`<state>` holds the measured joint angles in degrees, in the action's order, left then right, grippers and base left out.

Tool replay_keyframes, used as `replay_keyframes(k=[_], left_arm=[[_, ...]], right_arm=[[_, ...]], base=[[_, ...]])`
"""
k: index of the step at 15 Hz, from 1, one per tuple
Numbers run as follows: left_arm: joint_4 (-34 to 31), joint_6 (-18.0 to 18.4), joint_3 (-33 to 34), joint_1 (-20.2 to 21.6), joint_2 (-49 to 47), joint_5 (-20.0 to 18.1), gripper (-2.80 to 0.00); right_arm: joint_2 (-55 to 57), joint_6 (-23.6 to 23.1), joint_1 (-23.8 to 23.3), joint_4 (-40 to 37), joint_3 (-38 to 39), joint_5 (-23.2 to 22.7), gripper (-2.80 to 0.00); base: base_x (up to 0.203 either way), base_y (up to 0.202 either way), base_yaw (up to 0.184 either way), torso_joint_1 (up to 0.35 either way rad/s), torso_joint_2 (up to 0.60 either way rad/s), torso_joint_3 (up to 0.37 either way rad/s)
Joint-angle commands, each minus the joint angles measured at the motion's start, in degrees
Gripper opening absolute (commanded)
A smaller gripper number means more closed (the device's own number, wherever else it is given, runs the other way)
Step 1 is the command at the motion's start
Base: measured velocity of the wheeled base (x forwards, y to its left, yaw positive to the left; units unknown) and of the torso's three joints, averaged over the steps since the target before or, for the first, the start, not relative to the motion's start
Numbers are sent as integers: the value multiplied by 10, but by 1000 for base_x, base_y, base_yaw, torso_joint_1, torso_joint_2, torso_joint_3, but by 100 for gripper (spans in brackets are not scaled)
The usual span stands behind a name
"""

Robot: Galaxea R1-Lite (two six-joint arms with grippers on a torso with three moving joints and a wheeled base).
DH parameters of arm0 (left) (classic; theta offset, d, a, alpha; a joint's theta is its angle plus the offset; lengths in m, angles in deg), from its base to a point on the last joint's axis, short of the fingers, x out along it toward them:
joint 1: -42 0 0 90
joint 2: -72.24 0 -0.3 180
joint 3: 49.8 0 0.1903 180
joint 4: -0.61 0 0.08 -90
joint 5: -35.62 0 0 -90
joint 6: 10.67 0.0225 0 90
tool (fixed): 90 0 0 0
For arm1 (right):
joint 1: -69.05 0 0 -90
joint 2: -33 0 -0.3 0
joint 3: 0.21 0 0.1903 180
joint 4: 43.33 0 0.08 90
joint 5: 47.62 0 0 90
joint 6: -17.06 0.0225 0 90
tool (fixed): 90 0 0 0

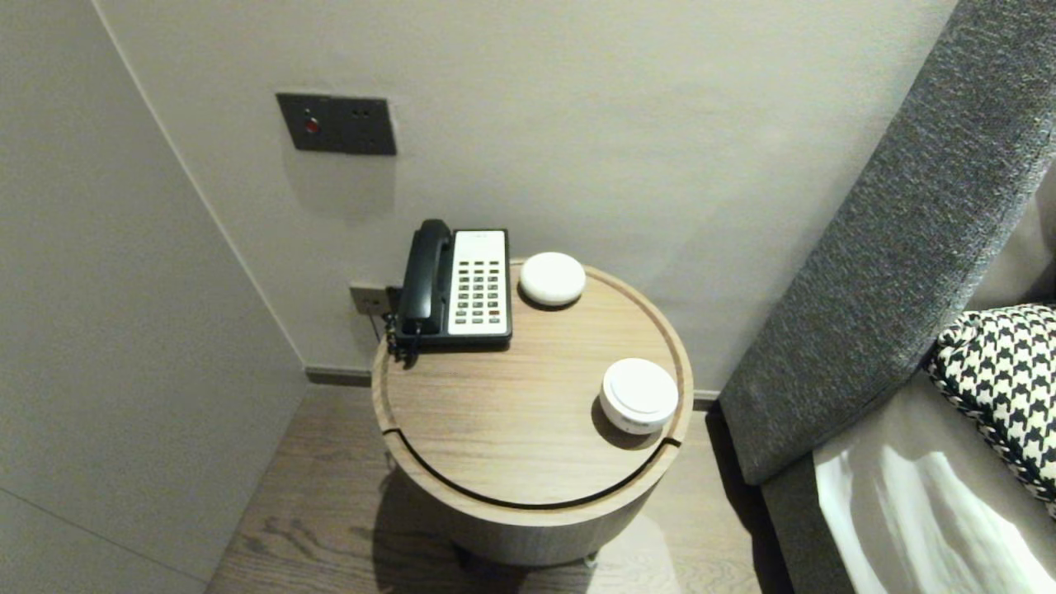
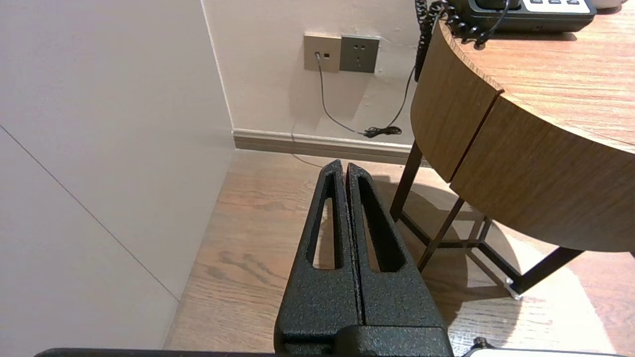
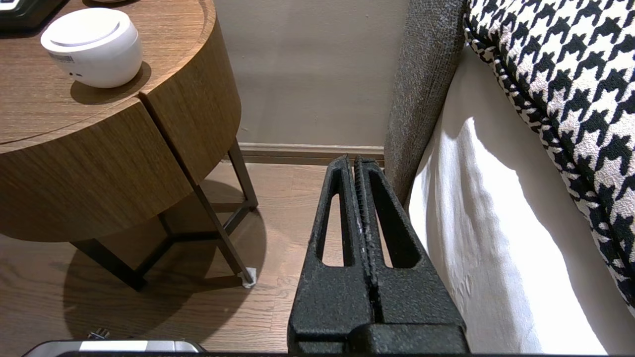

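Claws are both down low, each flanking the round wooden surface (image 1: 495, 429).

Left claw (image 2: 346, 166): fingers pressed together, nothing between them. It hangs over the wood floor (image 2: 258, 233), off the phone side of the surface and below its top, clear of the side panel.

Right claw (image 3: 353, 159): fingers together and empty too. It sits low off the opposite side of the surface, between it and the bed (image 3: 476, 223), touching neither.

On the surface:
- The phone (image 1: 458, 285) is at the back rim by the wall, with its handset on the cradle.
- The white dome (image 1: 552, 279) is just beside the phone, also at the back rim.
- The white canister (image 1: 639, 394) is near the rim on the bed side, well apart from the phone. It is the item on top nearest the right claw.

Around the surface:
- Dark metal legs stand underneath.
- The wall sockets (image 2: 341, 52) are behind it and below top level, with a cable (image 2: 347, 126) plugged in and trailing to the floor.
- The switch panel (image 1: 336, 124) is on the wall above it.
- The grey headboard (image 1: 891, 231) runs along the canister side.
- The houndstooth pillow (image 1: 1002, 379) lies on the bed beyond that.
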<state>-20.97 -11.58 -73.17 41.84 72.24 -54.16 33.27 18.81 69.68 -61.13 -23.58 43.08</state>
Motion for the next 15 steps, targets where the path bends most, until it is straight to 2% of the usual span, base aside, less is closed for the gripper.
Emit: replay_keyframes(k=[1,15], left_arm=[[1,0,0,0,0,0,-280],[1,0,0,0,-1,0,-280]], right_arm=[[3,0,0,2,23,0,-280],[2,-2,0,2,23,-1,-280]], base=[[0,0,0,0,0,0],[0,0,0,0,0,0]])
